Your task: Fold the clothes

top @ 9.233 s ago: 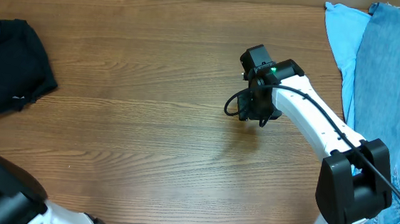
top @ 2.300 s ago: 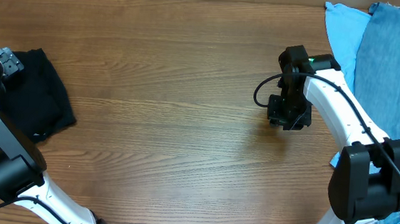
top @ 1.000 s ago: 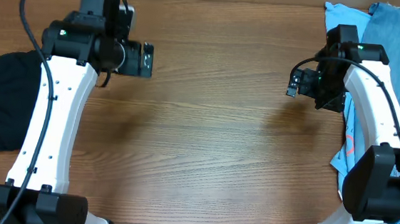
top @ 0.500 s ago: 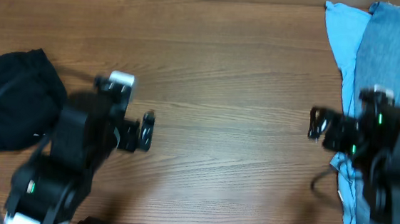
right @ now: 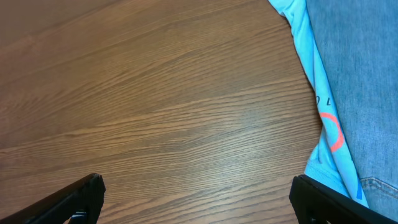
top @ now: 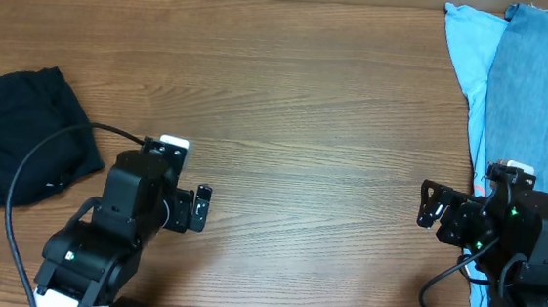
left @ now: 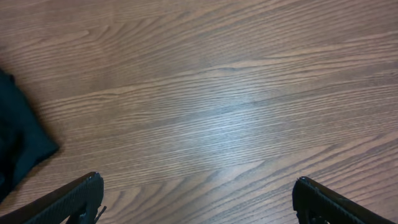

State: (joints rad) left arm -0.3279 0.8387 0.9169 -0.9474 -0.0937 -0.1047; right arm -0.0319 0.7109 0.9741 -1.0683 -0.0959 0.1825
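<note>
Black garment point(top: 20, 138) lies folded at the left edge of the worktop point(top: 308, 97), apart from both arms. In the left wrist view, a corner of the same fabric shows at the left border of the frame.

The left gripper point(top: 200, 208) sits to the right of the black garment, near the front of the worktop, and points toward the centre. Its fingers point(left: 78, 198) stand wide apart at the two lower corners of the left wrist view. Only bare wood lies between them, and the gripper holds nothing.

The centre of the worktop is plain wood grain.

The right gripper point(top: 430, 203) sits near the front right and points toward the centre. In the right wrist view its jaws are fully spread, with bare wood between them and nothing held.

The light-blue garment point(top: 465, 61) lies along the right side, just beside the right gripper. An orange ring print point(right: 333, 134) is visible near its lower edge. The denim-blue garment point(top: 528, 105) overlaps the light-blue garment on its right side and reaches the right border.
</note>
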